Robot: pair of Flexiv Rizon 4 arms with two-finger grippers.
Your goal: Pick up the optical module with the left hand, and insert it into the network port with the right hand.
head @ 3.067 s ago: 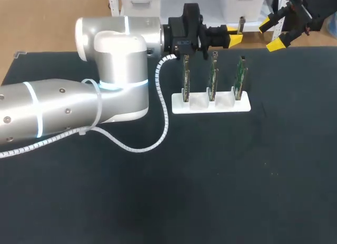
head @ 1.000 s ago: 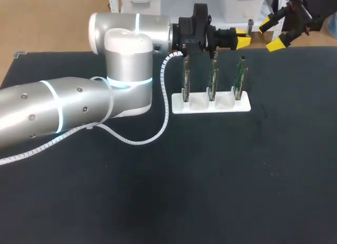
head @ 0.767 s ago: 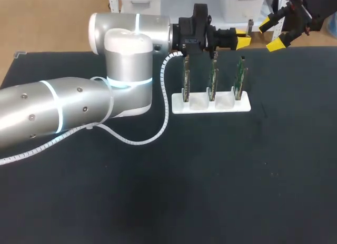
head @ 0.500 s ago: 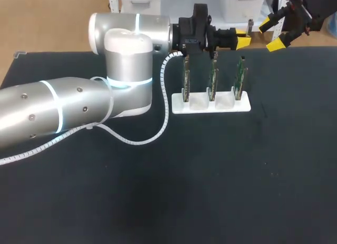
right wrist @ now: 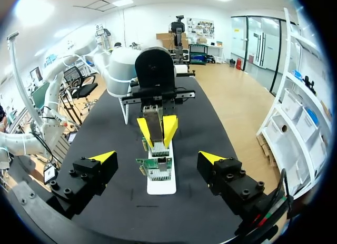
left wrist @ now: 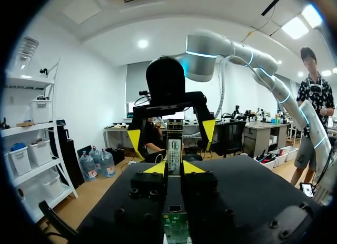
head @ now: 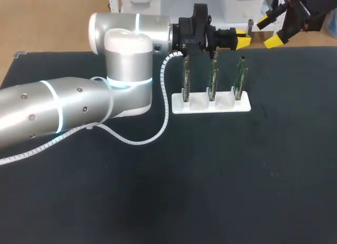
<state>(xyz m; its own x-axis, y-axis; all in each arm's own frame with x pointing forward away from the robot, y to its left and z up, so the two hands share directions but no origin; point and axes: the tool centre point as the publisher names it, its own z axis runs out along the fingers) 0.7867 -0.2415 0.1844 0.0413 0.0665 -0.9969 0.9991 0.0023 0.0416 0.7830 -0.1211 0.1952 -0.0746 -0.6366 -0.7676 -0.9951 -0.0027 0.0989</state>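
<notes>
Since the left gripper (head: 241, 39) is already clamped on the optical module (left wrist: 174, 149), the pickup part looks done to me and we're at the handover. The module sits pinched between the two yellow tips, held up in the air over the white rack (head: 210, 106) and its three upright circuit boards (head: 212, 78) at the far side of the table (head: 210, 175); one end pokes out past the fingers toward the other arm.

Right gripper (head: 267, 33) hangs by the far right corner facing the left one, fingers spread wide with nothing in them; from its wrist cam the module is straight ahead and roughly centred between its tips, near but not touching.

Next move as I read it: the right arm comes in along that line and closes on the free end, and only then does the left let go; it needs a square grip, because there isn't much sticking out and a skewed hold would make the insertion a pain.

Can't really tell where the network port is from these views; my guess is it's on one of the boards in the rack.
</notes>
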